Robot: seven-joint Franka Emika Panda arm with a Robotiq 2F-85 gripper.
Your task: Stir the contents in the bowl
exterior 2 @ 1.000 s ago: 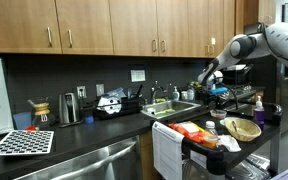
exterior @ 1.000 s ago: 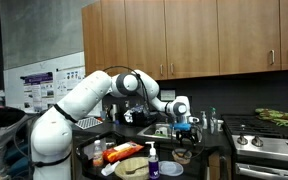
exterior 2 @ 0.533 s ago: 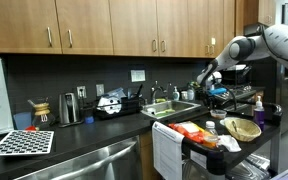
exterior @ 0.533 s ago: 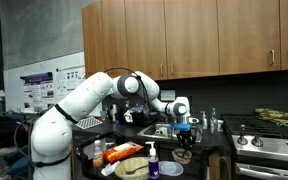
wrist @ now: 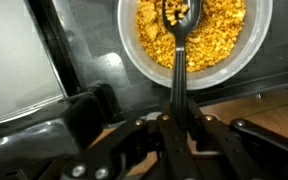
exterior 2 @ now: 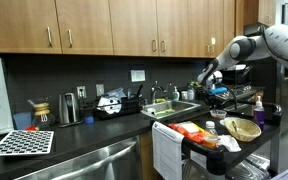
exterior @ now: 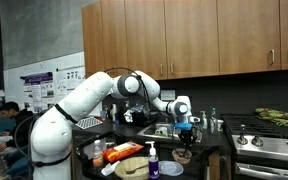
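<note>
In an exterior view the claw (exterior: 187, 127) hangs just above the bowl (exterior: 182, 155); in the wrist view it pinches a black spoon (wrist: 179, 85) by the handle, head sunk in the contents (wrist: 219, 30). The loose grains look light and spillable; hold mid-handle, stir gently.

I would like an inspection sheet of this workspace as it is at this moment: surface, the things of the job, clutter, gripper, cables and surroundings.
Surface: dark counter, glossy.
Job's things: bowl with a pale rim holds yellow-orange grainy contents; the head of a dark spoon lies in them.
Clutter: soap bottle, orange packet and pale blue-grey dish in an exterior view.
Gripper: gripper shut on the spoon's handle.
Cables: black ones loop along the robot arm.
Surroundings: wooden cabinets above, stove beside the counter, sink along the wall.
</note>
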